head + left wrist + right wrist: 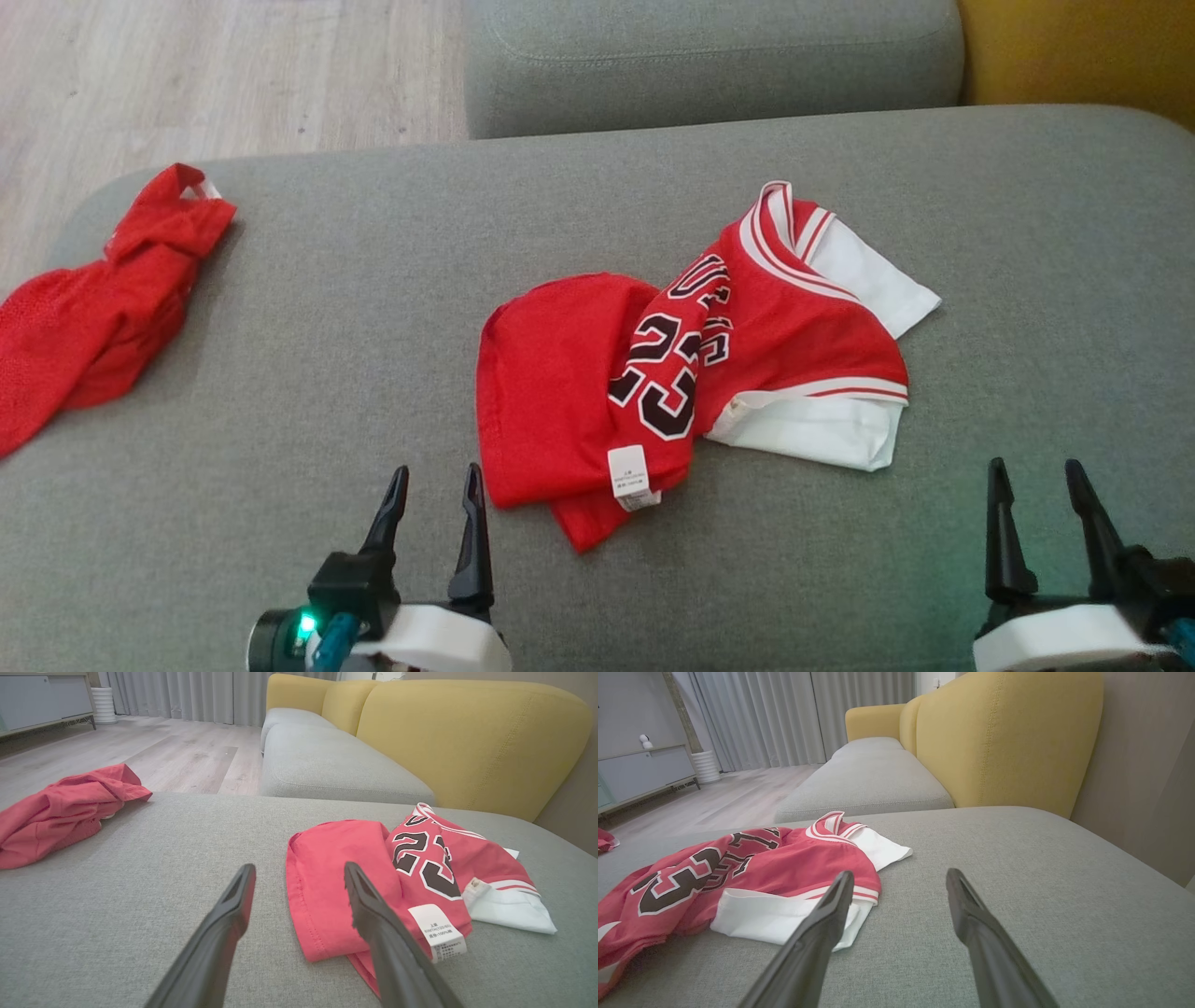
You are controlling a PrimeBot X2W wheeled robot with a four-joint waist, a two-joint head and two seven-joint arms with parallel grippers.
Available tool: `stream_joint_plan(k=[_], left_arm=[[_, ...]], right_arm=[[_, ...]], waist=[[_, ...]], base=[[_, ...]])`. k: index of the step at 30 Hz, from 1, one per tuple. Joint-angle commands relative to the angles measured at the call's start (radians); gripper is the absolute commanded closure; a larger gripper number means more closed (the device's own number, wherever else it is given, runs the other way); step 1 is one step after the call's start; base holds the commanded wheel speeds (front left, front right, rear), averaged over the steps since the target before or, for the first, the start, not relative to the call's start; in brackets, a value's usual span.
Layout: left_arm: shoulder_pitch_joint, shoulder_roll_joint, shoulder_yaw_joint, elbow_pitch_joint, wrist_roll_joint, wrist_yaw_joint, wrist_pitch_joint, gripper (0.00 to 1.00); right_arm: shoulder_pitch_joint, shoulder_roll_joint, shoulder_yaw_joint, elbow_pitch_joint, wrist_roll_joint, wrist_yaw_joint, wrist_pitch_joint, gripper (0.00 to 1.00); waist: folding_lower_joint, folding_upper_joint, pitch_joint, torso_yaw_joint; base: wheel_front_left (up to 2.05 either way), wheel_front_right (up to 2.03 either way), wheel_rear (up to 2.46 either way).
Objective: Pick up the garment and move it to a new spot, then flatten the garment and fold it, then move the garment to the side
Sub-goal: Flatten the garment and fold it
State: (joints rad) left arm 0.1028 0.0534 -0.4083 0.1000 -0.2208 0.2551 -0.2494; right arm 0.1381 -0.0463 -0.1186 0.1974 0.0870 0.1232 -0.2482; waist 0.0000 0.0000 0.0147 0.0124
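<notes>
Grey sofa cushion (280, 280) spreads beneath both arms. Left jaws stand spread wide and empty, their long dark fingers (471, 541) reaching forward low over the fabric, the inner tip just beside the near red edge of the basketball jersey (691, 373). Right jaws gape equally wide, holding nothing, over bare cushion near the white sleeve. Numbered 23, the jersey lies crumpled mid-cushion, care label (629, 474) showing. Well apart to the left lies a second red garment (93, 308); a yellow backrest (467, 742) rises behind.
</notes>
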Motion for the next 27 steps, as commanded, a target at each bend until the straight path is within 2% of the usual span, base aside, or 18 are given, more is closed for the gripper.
stream_joint_plan(k=[1, 6, 12, 18, 22, 25, 26, 27], left_arm=[[-0.023, -0.003, 0.032, -0.029, 0.011, -0.001, -0.012, 0.00], [-0.038, -0.003, 0.030, -0.032, 0.011, 0.000, -0.012, 0.00], [-0.077, -0.003, 0.009, -0.034, 0.011, 0.004, -0.012, 0.00], [-0.111, -0.003, -0.020, -0.029, 0.002, 0.012, -0.012, 0.00], [-0.122, -0.003, -0.032, -0.025, -0.005, 0.019, -0.012, 0.00], [-0.124, -0.003, -0.031, -0.024, -0.005, 0.022, -0.012, 0.00], [-0.125, -0.003, -0.031, -0.023, -0.004, 0.022, -0.012, 0.00], [-0.125, -0.003, -0.030, -0.023, -0.003, 0.023, -0.012, 0.00]], right_arm=[[-0.011, -0.008, 0.022, -0.026, 0.004, 0.008, -0.014, 0.00], [-0.048, -0.025, 0.084, 0.009, 0.027, 0.008, -0.009, 0.00], [-0.197, -0.096, 0.192, 0.107, 0.053, 0.008, 0.148, 0.00], [-0.325, -0.126, 0.238, 0.238, 0.114, 0.008, 0.296, 0.00], [-0.366, -0.135, 0.260, 0.313, 0.141, 0.008, 0.360, 0.00], [-0.383, -0.141, 0.276, 0.343, 0.154, 0.008, 0.365, 0.00], [-0.387, -0.142, 0.280, 0.350, 0.161, 0.008, 0.361, 0.04], [-0.390, -0.144, 0.287, 0.355, 0.169, 0.008, 0.357, 0.25]], waist=[[0.0000, 0.0000, 0.003, 0.000], [0.0000, 0.0000, 0.027, 0.000], [0.0000, 0.0000, 0.078, 0.009], [0.0000, 0.0000, 0.112, 0.032], [0.0000, 0.0000, 0.120, 0.046], [0.0000, 0.0000, 0.123, 0.053], [0.0000, 0.0000, 0.125, 0.054], [0.0000, 0.0000, 0.126, 0.054]], base=[[0.00, 0.00, 0.00], [0.00, 0.00, 0.00], [0.00, 0.00, 0.00], [0.00, 0.00, 0.00], [0.00, 0.00, 0.00], [0.00, 0.00, 0.00], [0.00, 0.00, 0.00], [0.00, 0.00, 0.00]])
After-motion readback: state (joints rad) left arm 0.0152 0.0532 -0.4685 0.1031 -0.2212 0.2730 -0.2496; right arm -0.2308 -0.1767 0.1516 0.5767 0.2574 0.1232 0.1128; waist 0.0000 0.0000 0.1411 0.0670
